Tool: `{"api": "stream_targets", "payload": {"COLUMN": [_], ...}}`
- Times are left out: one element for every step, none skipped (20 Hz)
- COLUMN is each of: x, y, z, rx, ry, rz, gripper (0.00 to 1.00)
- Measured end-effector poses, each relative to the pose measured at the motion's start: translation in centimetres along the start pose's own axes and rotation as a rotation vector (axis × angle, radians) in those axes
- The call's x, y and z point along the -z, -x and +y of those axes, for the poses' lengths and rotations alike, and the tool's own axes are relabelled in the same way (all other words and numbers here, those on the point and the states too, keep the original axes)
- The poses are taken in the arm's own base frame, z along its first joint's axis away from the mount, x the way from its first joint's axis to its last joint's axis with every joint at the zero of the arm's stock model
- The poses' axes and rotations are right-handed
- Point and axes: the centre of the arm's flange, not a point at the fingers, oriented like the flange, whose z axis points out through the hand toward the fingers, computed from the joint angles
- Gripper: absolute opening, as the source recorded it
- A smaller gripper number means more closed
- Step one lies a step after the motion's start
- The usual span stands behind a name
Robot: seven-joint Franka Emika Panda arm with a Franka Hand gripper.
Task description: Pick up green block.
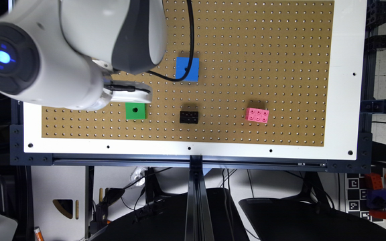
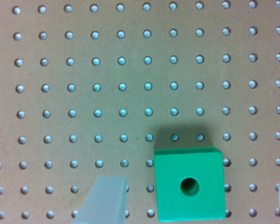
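The green block (image 1: 135,111) is a bright green cube with a round dark hole in its top, resting on the brown pegboard (image 1: 246,50) toward the exterior view's left. The white end of my gripper (image 1: 130,94) hovers just over the block's far edge. In the wrist view the green block (image 2: 189,184) lies between my two pale fingers (image 2: 106,199), which stand wide apart on either side without touching it. The gripper (image 2: 194,201) is open and holds nothing.
A larger blue cube (image 1: 187,69) sits farther back on the board, partly crossed by the arm's black cable. A small black studded brick (image 1: 189,117) and a pink studded brick (image 1: 257,115) lie to the exterior view's right of the green block. The board's white border (image 1: 193,149) runs close by.
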Motion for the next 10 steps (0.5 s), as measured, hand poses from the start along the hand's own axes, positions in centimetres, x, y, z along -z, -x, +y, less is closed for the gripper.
{"api": "stream_targets", "payload": {"x": [-0.3, -0.6, -1.0, -1.8, -2.5, -3.1, -3.4, -3.6, -3.5, -3.5], "y": [-0.1, -0.1, -0.1, -0.1, -0.1, -0.1, -0.1, -0.2, -0.3, -0.4], "z": [-0.1, -0.1, -0.1, -0.1, -0.1, -0.1, -0.1, -0.3, -0.5, -0.7], "rx": [0.0, 0.0, 0.0, 0.0, 0.0, 0.0, 0.001, 0.002, 0.004, 0.006], "ry": [0.0, 0.002, 0.004, 0.005, 0.005, 0.004, 0.004, 0.001, -0.002, -0.004], "rz": [-0.001, -0.004, -0.007, -0.009, -0.009, -0.009, -0.008, -0.005, -0.002, 0.0], "gripper": [1.0, 1.0, 1.0, 1.0, 1.0, 1.0, 1.0, 1.0, 1.0, 1.0]}}
